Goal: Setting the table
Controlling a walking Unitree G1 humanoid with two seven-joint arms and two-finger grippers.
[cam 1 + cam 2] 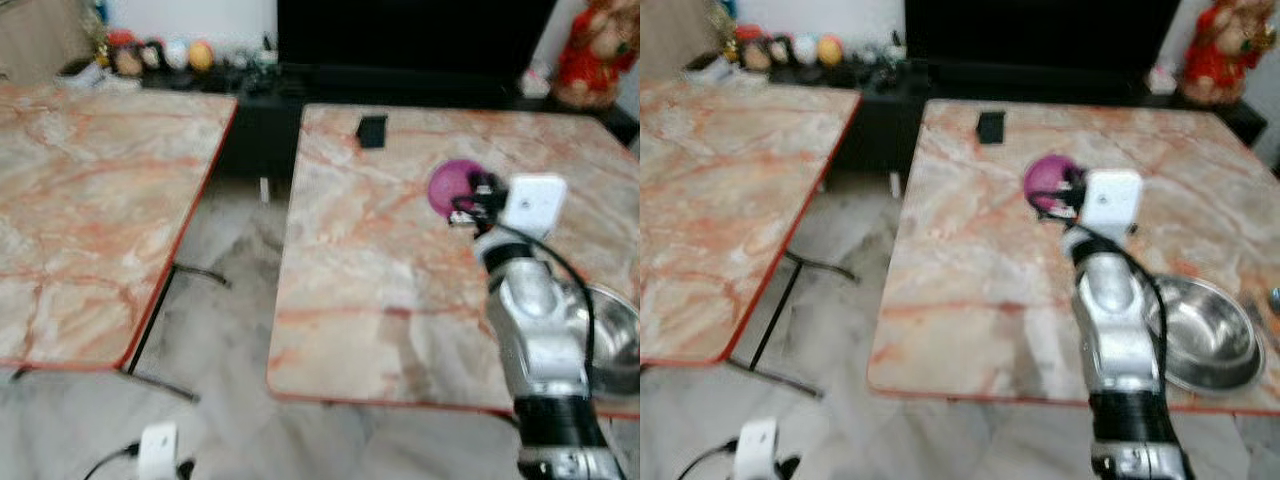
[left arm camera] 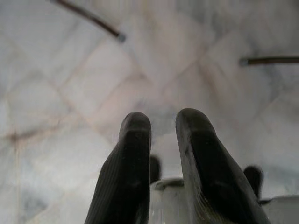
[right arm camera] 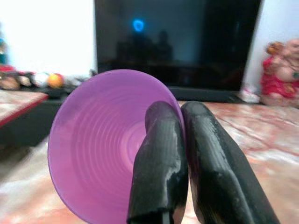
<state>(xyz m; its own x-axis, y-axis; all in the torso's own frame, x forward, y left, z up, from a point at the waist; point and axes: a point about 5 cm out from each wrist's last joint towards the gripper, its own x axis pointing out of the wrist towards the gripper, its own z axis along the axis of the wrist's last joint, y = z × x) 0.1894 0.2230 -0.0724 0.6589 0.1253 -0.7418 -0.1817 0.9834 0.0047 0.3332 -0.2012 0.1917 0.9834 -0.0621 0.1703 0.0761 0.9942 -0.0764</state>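
The right gripper (image 3: 184,158) is pinching the purple bowl's (image 3: 100,144) rim over the table (image 1: 970,260), a steel bowl (image 1: 1205,335) lying at four o'clock. The left gripper (image 2: 163,140) is hanging over the floor, fingers slightly spread.

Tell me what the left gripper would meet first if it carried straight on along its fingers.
Probably the pale marble-patterned floor. The left gripper hangs low beside the left table, fingers slightly apart and pointing at floor tiles, with thin dark table legs off to the sides. Depth is unclear.
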